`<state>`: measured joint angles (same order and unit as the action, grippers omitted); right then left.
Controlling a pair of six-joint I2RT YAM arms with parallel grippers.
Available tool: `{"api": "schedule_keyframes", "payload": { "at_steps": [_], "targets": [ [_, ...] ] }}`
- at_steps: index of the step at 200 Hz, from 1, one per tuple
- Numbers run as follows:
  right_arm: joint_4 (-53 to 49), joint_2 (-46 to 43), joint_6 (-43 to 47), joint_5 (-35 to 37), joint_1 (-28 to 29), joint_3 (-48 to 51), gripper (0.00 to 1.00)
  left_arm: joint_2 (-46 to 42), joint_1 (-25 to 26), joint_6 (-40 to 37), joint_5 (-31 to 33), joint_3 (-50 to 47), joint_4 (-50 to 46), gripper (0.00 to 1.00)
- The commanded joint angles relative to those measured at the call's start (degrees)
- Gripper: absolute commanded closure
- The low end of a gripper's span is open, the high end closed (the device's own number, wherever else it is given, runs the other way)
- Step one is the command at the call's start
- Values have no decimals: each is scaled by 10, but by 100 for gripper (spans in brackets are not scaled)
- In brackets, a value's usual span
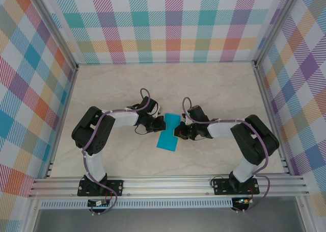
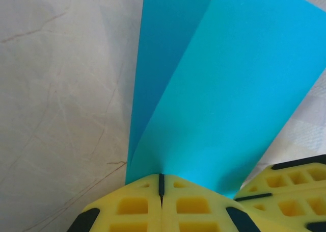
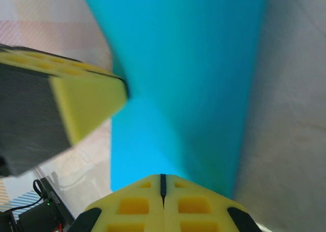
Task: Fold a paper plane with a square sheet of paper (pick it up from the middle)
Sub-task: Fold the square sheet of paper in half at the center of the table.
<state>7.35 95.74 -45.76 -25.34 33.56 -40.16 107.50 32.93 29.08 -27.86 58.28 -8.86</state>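
The square sheet of paper is teal and bent in two along its length at the middle of the table, between both grippers. My left gripper meets its left edge. In the left wrist view the two halves of the sheet fan up out of the shut left gripper. My right gripper is at the sheet's right edge. In the right wrist view the right gripper is shut at the base of the sheet. A paper plane is out of view.
The pale marbled table is ringed by plaid walls with metal posts at the corners. An aluminium rail runs along the near edge with both arm bases on it. The two grippers sit very close together.
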Motion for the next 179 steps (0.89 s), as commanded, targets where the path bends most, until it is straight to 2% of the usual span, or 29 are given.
{"api": "schedule_keyframes", "payload": {
  "at_steps": [1,101,179],
  "targets": [
    [-10,6,25,0,-8,-28,100,21,10,-10,55,-20,-91,100],
    [57,70,-7,-27,-29,6,100,21,10,-13,58,-16,-96,100],
    [-29,10,25,-16,-39,-50,100,21,10,-13,59,-18,-96,100]
  ]
}}
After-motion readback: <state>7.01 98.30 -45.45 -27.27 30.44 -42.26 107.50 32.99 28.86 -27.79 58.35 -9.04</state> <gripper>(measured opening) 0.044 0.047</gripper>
